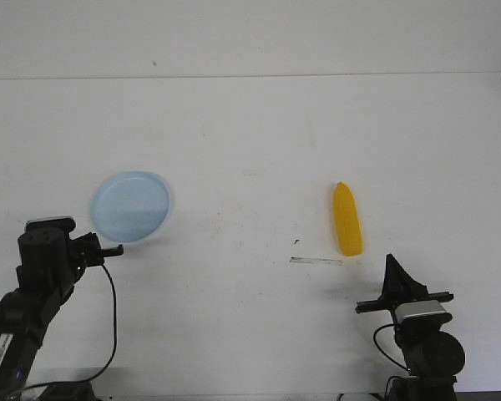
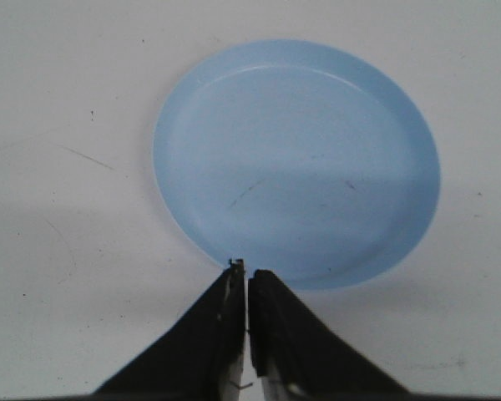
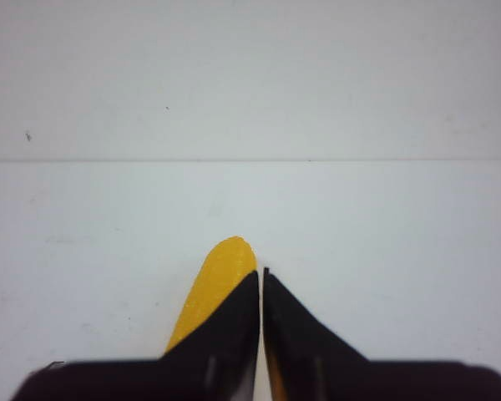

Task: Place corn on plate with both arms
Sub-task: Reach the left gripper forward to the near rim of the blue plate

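Bare plate point(image 1: 130, 206), corn point(image 1: 346, 220) well apart, seemingly flat.

Two black pointed fingers point(image 3: 305, 334) of the right gripper point(image 3: 260, 274), pressed nearly together with only a thin slit between the tips. Beyond them, lying on the plain white table point(image 3: 384, 217), a smooth yellow-orange corn cob point(image 3: 213, 288), its rounded end pointing away, its near part hidden behind the fingers. Farther off, a thin straight line across the white surface.
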Tool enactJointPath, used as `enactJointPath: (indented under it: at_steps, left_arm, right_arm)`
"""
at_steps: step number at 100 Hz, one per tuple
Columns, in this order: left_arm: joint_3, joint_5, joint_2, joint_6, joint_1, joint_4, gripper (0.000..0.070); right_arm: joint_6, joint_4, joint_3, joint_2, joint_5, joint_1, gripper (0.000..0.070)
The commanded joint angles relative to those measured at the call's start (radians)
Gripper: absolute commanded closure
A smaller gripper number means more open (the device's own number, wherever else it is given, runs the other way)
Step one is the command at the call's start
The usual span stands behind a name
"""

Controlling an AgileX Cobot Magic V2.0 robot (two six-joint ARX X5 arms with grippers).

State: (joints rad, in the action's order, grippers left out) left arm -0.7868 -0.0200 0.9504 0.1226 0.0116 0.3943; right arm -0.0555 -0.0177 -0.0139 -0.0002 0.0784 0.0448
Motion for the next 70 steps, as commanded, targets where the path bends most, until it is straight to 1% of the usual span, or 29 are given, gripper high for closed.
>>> enactJointPath:
  at_steps: [1,19,25,30,35,41,49,56,59,64,67,70]
  left_arm:
    - [-0.052,0.003,0.051,0.026,0.002,0.013,0.0699]
    - [-0.212,0.005,0.217,0.128,-0.016,0.157,0.0699]
    - [-0.256,0.01,0.264,0.148,-0.026,0.194,0.0699]
    - [-0.291,0.033,0.303,0.153,-0.039,0.219,0.0699]
    - [-0.32,0.076,0.341,0.152,-0.058,0.235,0.0699]
    - [-0.348,0.15,0.386,0.153,-0.088,0.24,0.0699]
    - [-0.378,0.286,0.448,0.159,-0.137,0.242,0.0699]
    - [-0.396,0.371,0.493,0.164,-0.176,0.24,0.0699]
    - [-0.4,0.387,0.512,0.179,-0.193,0.239,0.0697]
    - [-0.401,0.387,0.537,0.213,-0.22,0.232,0.0689]
    - [-0.401,0.386,0.55,0.227,-0.235,0.229,0.0675]
    - [-0.401,0.386,0.561,0.233,-0.25,0.227,0.0642]
  right_arm:
    - [0.005,-0.012,0.002,0.001,0.0,0.0,0.0693]
    - [0.005,-0.012,0.002,0.001,0.0,0.0,0.0693]
    - [0.005,-0.012,0.002,0.001,0.0,0.0,0.0693]
    - [0.005,-0.012,0.002,0.001,0.0,0.0,0.0693]
    - [0.005,-0.012,0.002,0.001,0.0,0.0,0.0693]
    - [0.005,-0.012,0.002,0.001,0.0,0.0,0.0693]
    - [0.005,-0.012,0.002,0.001,0.0,0.0,0.0693]
    - [0.005,-0.012,0.002,0.001,0.0,0.0,0.0693]
    - [0.005,-0.012,0.002,0.001,0.0,0.0,0.0693]
    - [0.005,-0.012,0.002,0.001,0.0,0.0,0.0693]
    - [0.005,-0.012,0.002,0.001,0.0,0.0,0.0693]
    - [0.005,-0.012,0.002,0.001,0.0,0.0,0.0693]
